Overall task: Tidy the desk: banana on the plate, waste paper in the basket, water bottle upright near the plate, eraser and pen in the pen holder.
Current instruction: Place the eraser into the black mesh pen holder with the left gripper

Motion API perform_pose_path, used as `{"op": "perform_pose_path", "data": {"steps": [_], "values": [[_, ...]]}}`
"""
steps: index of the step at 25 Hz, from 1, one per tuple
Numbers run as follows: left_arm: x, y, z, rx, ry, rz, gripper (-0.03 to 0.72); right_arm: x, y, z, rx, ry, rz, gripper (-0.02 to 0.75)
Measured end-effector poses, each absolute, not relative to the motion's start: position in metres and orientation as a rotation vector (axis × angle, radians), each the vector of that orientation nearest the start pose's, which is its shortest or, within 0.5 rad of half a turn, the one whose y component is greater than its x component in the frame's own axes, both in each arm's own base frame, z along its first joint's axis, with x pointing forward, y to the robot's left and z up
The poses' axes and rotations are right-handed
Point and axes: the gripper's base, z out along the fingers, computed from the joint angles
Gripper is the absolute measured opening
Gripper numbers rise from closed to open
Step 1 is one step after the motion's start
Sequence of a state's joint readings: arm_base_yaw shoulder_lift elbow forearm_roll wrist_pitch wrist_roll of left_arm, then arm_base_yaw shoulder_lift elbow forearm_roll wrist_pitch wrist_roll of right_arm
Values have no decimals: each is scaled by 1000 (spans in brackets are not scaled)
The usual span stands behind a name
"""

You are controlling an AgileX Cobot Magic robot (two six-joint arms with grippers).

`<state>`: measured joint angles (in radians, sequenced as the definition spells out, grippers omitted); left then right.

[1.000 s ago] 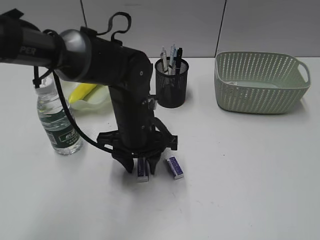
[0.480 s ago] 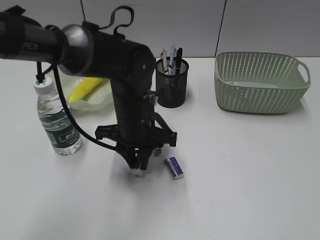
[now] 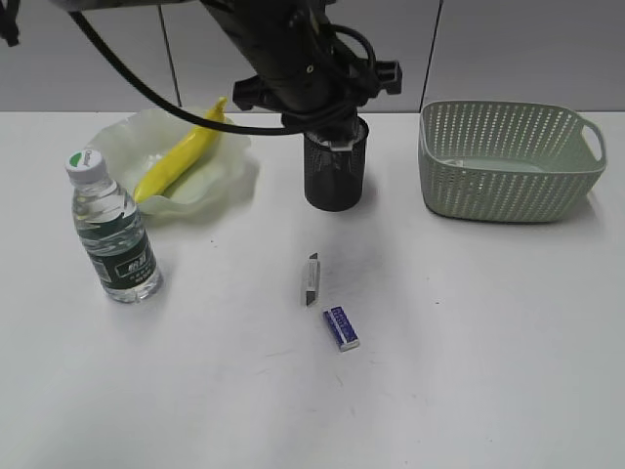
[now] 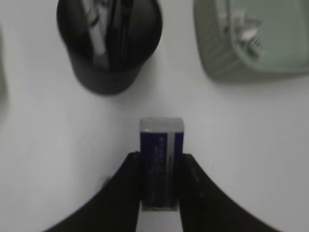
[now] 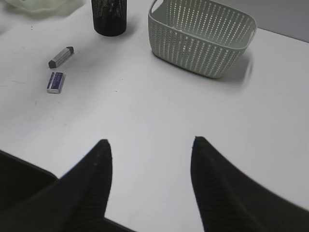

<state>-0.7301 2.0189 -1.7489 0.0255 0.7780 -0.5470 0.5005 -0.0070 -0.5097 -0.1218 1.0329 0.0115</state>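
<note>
Bare table (image 3: 469, 352) is lying open across the lower half and right of the exterior view. Two erasers (image 3: 311, 278) (image 3: 341, 327) are sitting mid-frame, while the left arm (image 3: 293, 59) is hanging over the pen holder (image 3: 334, 171), blocking it from above.

The left gripper (image 4: 161, 191) is sitting at the bottom centre of its wrist view, fingers pinching an eraser (image 4: 161, 162); the right gripper (image 5: 150, 159) is hanging spread wide, low in its frame, holding nothing.
</note>
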Motion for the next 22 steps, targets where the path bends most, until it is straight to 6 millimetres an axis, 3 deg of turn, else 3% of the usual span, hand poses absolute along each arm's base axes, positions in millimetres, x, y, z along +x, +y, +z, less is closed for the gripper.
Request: {"op": "perform_pose_path", "data": {"steps": [4, 10, 16, 22], "values": [[364, -310, 256, 220, 2445, -550, 177, -1, -11, 283, -479, 1940, 185, 423], [391, -311, 228, 205, 2335, -573, 177, -1, -11, 283, -479, 1939, 185, 423], [403, -314, 215, 350, 2205, -487, 177, -1, -11, 283, -479, 1939, 185, 423], [407, -316, 200, 405, 2192, -449, 177, -1, -11, 283, -479, 1939, 185, 423]]}}
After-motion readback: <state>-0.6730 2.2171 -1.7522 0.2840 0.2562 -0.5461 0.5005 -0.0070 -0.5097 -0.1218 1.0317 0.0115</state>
